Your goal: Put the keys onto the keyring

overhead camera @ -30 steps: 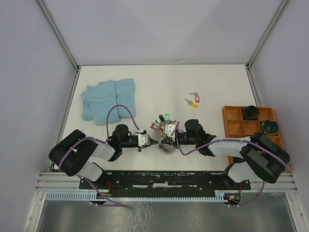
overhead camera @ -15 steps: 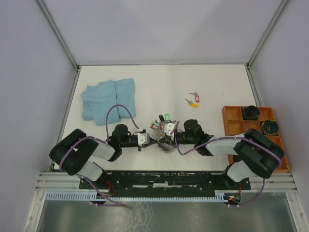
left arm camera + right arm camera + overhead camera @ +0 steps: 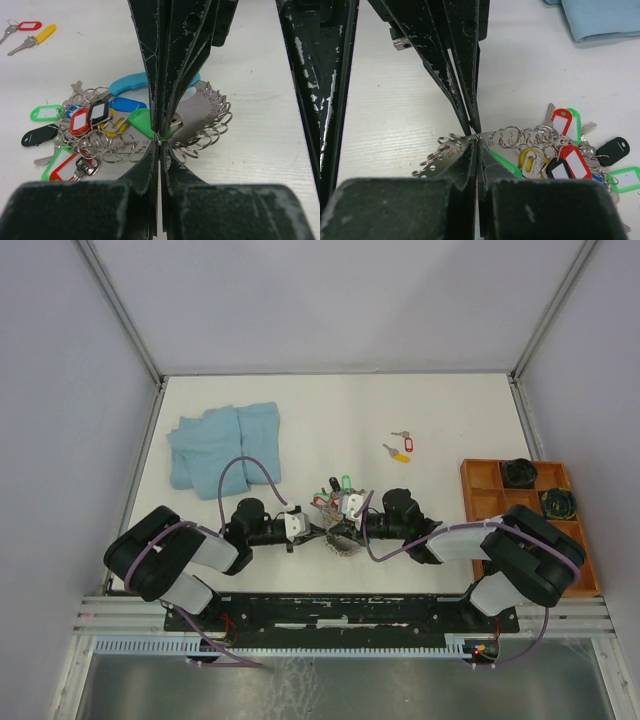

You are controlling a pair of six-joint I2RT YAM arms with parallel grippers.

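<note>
Against a second ago: right arm folded a little more inward, elbow nearer to the middle; left arm nearly unmoved; no visible shift of the heap on the desk.

Left fingers pressed together, right fingers pressed together too, tip against tip from opposite sides. Both pinching, by the look, the same thin ring at the edge of a metal plate. Coil parted or not: impossible to tell.

Keys with coloured tags heaped on the desk, touching the plate, just beside the fingers. Two more apart from the heap, far to the right: red-tagged key and yellow-tagged key, seemingly on no ring yet.

Possible troubles from here:
- Slipping off the ring. Cause: thin, round, springy wire, held only at the very tips; probably lost with a small sideways pull.
- Dragging plate and heap across the desk. Cause: nothing pressing them down while pulling.
- Bending the ring open for good. Cause: pulling apart too strongly.
- Tips knocking each other. Cause: working so close, almost touching.
- Catching the green tag just behind the pinch.
</note>
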